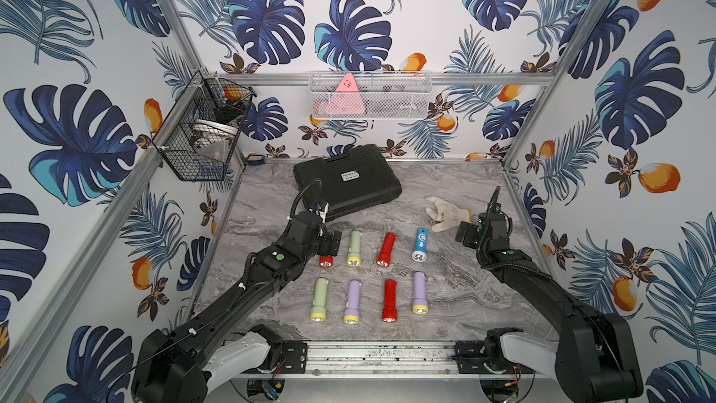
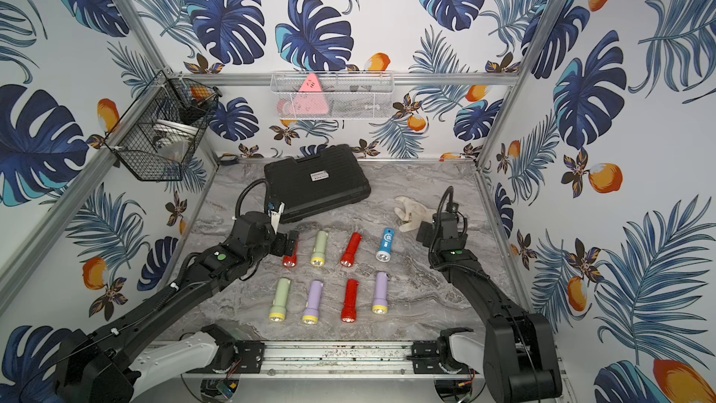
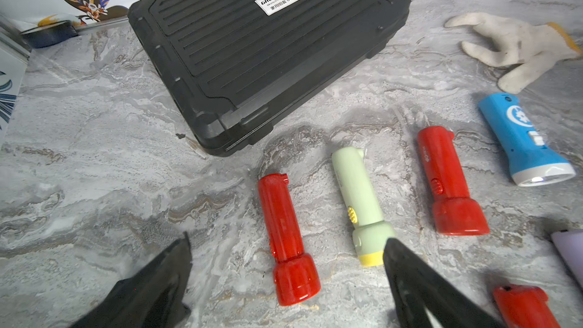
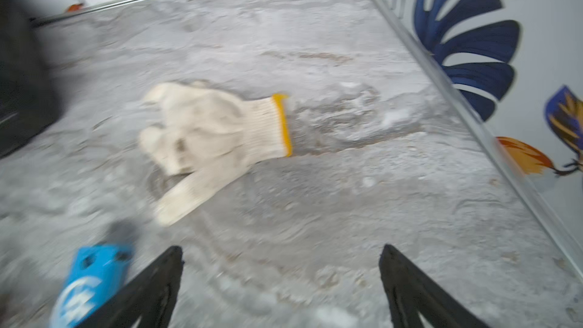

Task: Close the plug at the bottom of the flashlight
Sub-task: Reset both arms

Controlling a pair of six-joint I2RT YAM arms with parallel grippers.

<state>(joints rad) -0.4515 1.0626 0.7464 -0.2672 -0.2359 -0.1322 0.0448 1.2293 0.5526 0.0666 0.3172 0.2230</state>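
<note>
Your left gripper [image 3: 288, 238] stands wide open and holds nothing. It hangs well above the red flashlight [image 3: 279, 212] at the left end of the far row. Your right gripper [image 4: 281, 247] is spread wide too and empty, over bare table [image 4: 347, 184] just beside the blue flashlight [image 4: 91, 279], with the white glove [image 4: 214, 127] beyond it. You have eight flashlights lying in two rows of four, and the blue one ends the far row on the right. Its tail is blurred in your right wrist view but clearer in the left one. Behind the rows, the black case [image 1: 346, 182] lies shut. On the back rail, the white mesh basket [image 1: 407, 102] holds a pink triangular piece [image 1: 345, 98]. The black wire basket [image 1: 186, 164] on the left wall holds white round pieces and something dark.
</note>
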